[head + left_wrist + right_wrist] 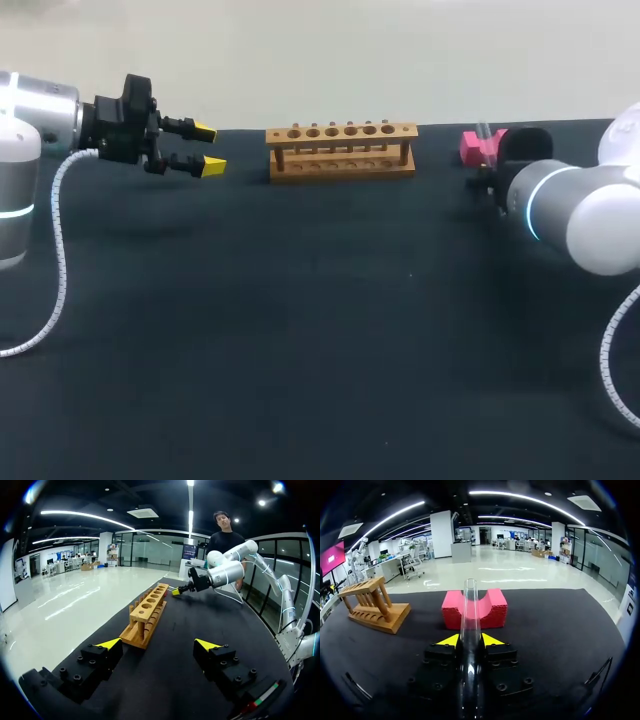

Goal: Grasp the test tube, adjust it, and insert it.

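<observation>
From the head view, found the left fingers (210, 166) spread wide and empty above the counter (300, 340), pointing at the wooden rack (342, 150) from its left and well apart from it. Judged them parked there to leave the rack's holes free while standing ready to help. Saw the right arm (570, 205) reaching in beside the pink foam block (474, 148), to the right of the wooden rack. Could make out nothing of its grasp, hidden behind the arm's own wrist. From the left wrist view, confirmed both yellow tips far apart with only bare counter between them, the wooden rack ahead of them, its row of holes apparently unfilled. Spotted the right fingers (177, 591) past the rack's far end, too small there to tell what they held. From the right wrist view, found those fingers closed snugly on the test tube (469, 605), one yellow tip pressed to each side, the glass running straight ahead toward the groove in the pink foam block. Judged that block a cradle meant to present the test tube for exactly such a pinch. Could not tell whether the far end rested in the groove or hung just clear of it. Lost the near end past the picture's bottom edge. Reckoned the grasp made, with adjusting and inserting not yet done.
</observation>
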### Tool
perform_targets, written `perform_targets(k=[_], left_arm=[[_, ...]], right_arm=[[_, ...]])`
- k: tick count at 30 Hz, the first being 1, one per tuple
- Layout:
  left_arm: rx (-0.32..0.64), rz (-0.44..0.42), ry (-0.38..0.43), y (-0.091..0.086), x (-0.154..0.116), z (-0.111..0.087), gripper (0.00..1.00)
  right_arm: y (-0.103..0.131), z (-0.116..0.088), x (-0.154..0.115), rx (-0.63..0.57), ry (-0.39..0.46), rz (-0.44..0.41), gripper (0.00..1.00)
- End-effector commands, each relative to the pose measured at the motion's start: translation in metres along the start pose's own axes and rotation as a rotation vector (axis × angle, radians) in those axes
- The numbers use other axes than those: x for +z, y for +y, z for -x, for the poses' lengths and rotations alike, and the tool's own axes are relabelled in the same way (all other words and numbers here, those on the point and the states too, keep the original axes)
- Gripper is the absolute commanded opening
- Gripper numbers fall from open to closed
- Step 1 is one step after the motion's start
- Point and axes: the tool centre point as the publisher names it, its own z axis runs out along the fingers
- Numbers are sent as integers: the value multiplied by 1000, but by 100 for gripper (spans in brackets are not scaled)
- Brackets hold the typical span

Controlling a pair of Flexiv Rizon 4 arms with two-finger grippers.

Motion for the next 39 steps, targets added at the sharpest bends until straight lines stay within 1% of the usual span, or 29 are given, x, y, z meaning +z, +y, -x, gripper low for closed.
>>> perform_targets(k=[1, 4, 12, 17, 19, 22, 39], left_arm=[[3, -1, -4, 1, 0, -1, 100], [3, -1, -4, 1, 0, -1, 100], [3, -1, -4, 1, 0, -1, 100], [3, -1, -4, 1, 0, -1, 100], [3, -1, -4, 1, 0, -1, 100], [3, -1, -4, 1, 0, -1, 100], [3, -1, -4, 1, 0, -1, 100]], right_arm=[[-3, 2, -13, 6, -448, 215, 0], [-1, 10, -24, 17, -463, 196, 0], [10, 38, -66, 30, -515, 147, 0], [20, 53, -84, 32, -547, 130, 0], [25, 59, -89, 38, -562, 142, 0], [32, 64, -95, 49, -557, 149, 0], [32, 64, -95, 49, -557, 149, 0]])
